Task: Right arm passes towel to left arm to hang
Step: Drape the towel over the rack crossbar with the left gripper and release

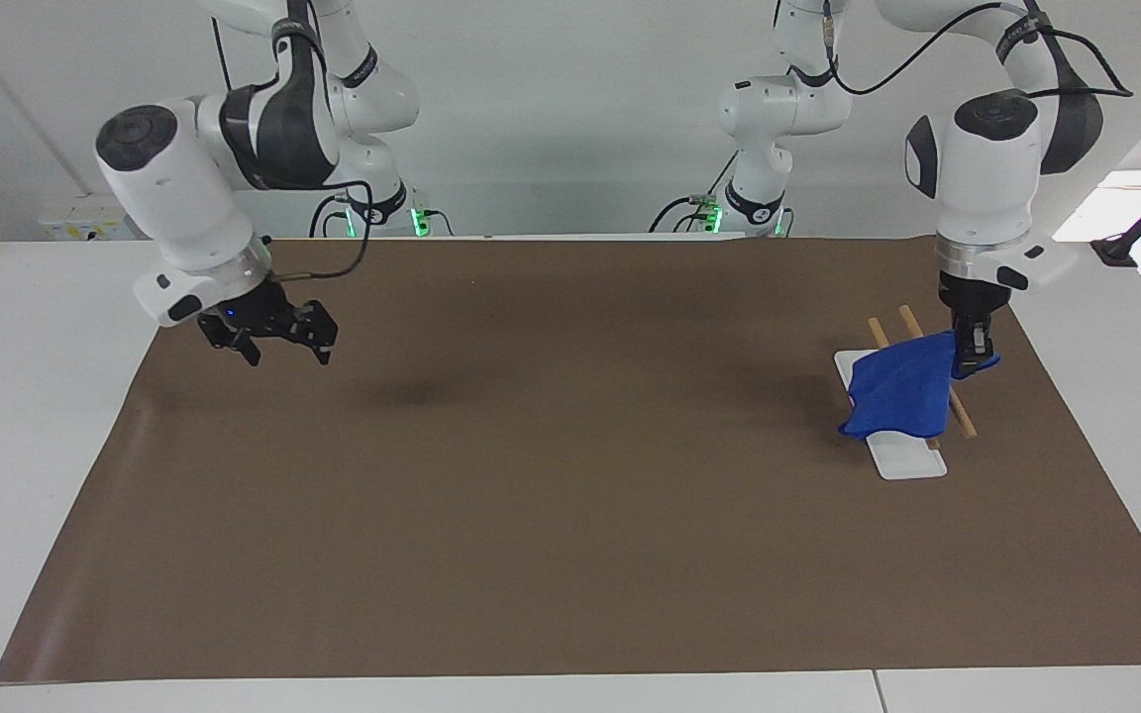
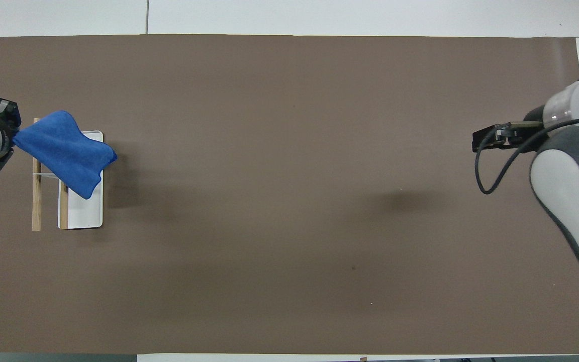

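I see the tabletop (image 1: 36, 446) under a brown mat (image 1: 570, 515). My right arm (image 1: 184, 208) is moving over the mat toward its own end, right gripper (image 1: 288, 355) empty, jaws spread wide. My left arm (image 1: 986, 168) is moving over the rack (image 1: 902, 460), a white base with two wooden rails. The left gripper (image 1: 972, 352) has its jaws clamped on one corner of the towel (image 1: 902, 396), which hangs in the air above the rack.
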### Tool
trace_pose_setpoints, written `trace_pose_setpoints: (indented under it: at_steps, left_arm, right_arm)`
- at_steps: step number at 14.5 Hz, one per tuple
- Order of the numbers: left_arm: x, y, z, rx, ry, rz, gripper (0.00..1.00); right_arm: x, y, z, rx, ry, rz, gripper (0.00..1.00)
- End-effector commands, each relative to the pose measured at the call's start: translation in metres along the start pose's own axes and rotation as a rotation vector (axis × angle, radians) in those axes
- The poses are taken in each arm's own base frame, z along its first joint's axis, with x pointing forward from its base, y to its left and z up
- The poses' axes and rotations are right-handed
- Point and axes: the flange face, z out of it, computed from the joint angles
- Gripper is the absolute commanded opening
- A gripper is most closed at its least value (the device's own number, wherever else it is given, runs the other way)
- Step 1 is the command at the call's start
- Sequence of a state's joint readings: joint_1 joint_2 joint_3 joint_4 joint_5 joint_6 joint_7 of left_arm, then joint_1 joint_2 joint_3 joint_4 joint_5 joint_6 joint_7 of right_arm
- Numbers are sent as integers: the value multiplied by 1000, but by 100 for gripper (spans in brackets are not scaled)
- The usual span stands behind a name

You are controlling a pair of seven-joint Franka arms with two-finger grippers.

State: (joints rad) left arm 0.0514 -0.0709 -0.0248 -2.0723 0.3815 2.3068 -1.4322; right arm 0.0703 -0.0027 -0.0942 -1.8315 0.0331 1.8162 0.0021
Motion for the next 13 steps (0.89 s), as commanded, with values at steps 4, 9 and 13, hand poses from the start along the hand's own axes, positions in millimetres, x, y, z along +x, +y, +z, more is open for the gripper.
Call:
trace_pose_setpoints:
  at_steps: [4, 9, 13]
  left_arm:
    - [42, -54, 3, -45, 51, -81, 0]
    - [60, -84, 19, -86, 67, -131, 0]
    - [44, -97, 42, -89, 44, -122, 0]
  right_arm:
    - [-25, 4, -116, -86, -49, -24, 100]
    - [-17, -1, -119, -114, -67, -28, 100]
    - [-20, -4, -113, -99, -76, -32, 100]
